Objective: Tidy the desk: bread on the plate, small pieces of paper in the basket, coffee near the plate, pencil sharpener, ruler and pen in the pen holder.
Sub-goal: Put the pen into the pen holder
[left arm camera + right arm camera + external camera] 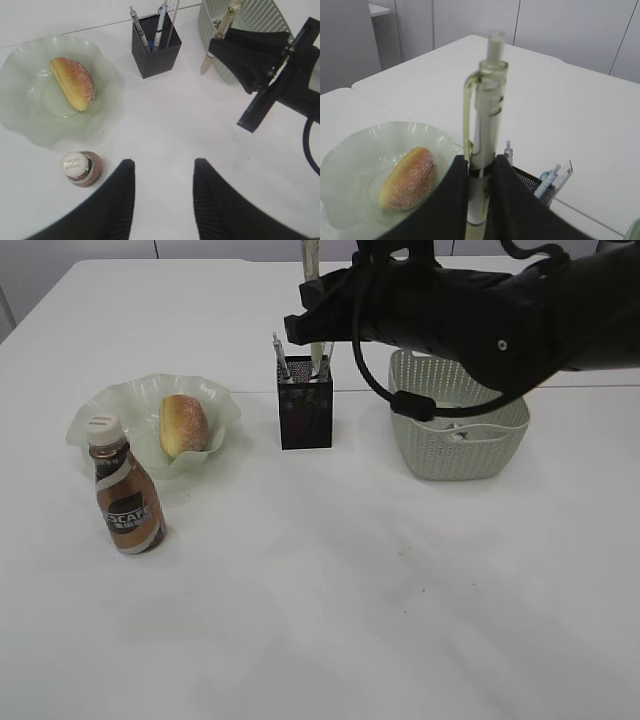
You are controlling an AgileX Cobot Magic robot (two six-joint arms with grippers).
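The pen stands upright in our right gripper, jaws pinched narrow on its lower barrel, clip and cap end up. Its long axis is vertical, and from the exterior view its lower tip hangs just above the pen holder — slightly toward the holder's right side, as far as we can tell. The move we judge next is a shift left to bring the pen over the holder before lowering it. Two pens and what looks like a ruler already lean inside the holder, so free room is tight; the basket sits near on the right. Our left gripper hovers well apart over bare table, jaws half spread and holding nothing. Bread lies on the plate, the coffee bottle just beside it
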